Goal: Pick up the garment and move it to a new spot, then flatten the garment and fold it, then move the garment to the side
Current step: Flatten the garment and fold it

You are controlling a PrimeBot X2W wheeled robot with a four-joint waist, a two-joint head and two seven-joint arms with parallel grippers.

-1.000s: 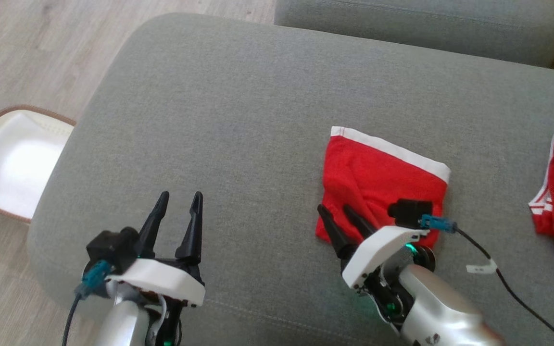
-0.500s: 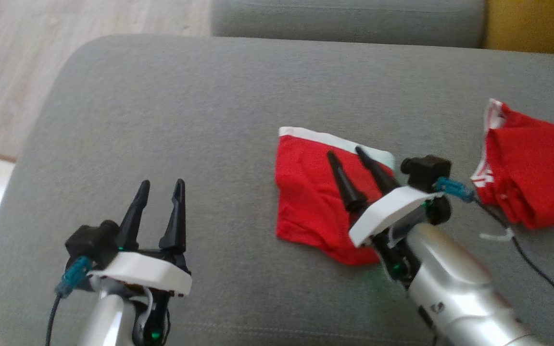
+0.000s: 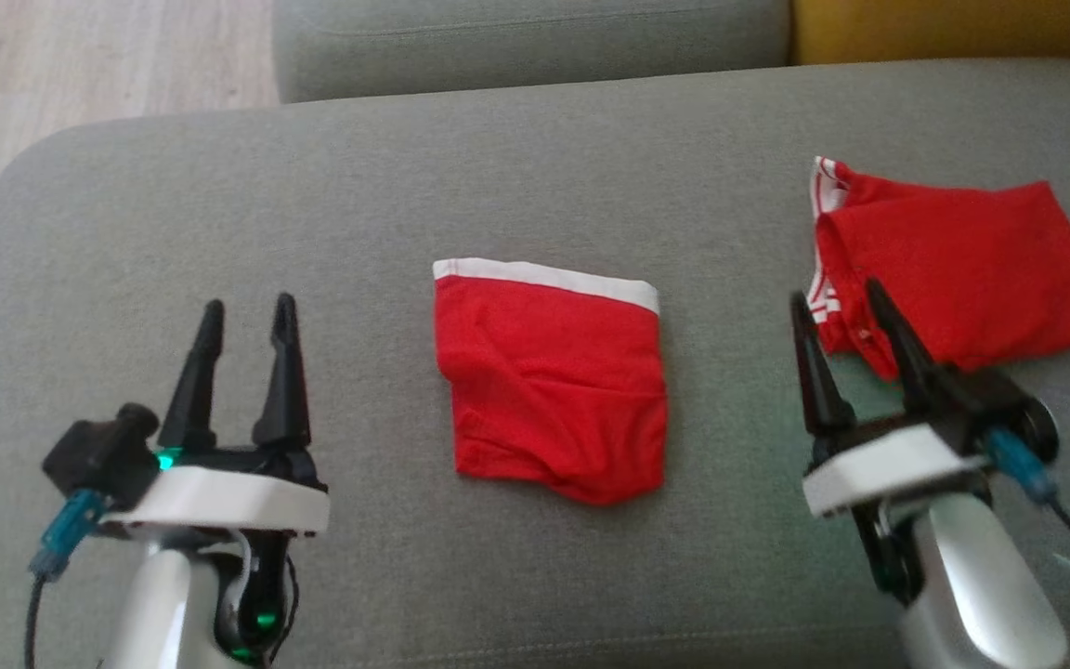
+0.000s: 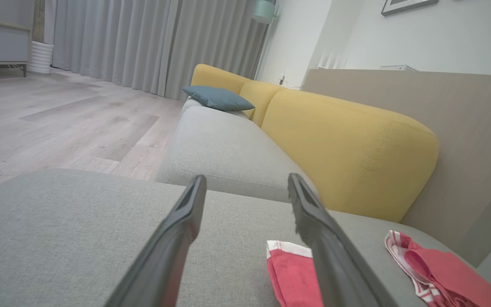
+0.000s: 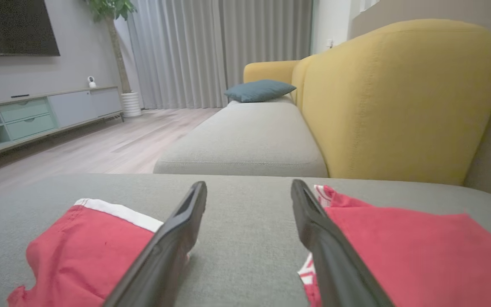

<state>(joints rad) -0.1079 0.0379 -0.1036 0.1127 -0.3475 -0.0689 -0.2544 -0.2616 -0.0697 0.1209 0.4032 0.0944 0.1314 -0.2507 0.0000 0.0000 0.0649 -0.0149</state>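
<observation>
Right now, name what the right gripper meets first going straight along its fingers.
Probably the edge of the striped red garment, just ahead of the right gripper; between its fingers lies bare grey cushion. Height unclear.

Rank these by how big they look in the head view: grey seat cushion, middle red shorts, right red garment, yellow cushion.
Largest: grey seat cushion.
Next: middle red shorts and right red garment, too alike to rank.
Smallest: yellow cushion, cut off by the picture's edge.
</observation>
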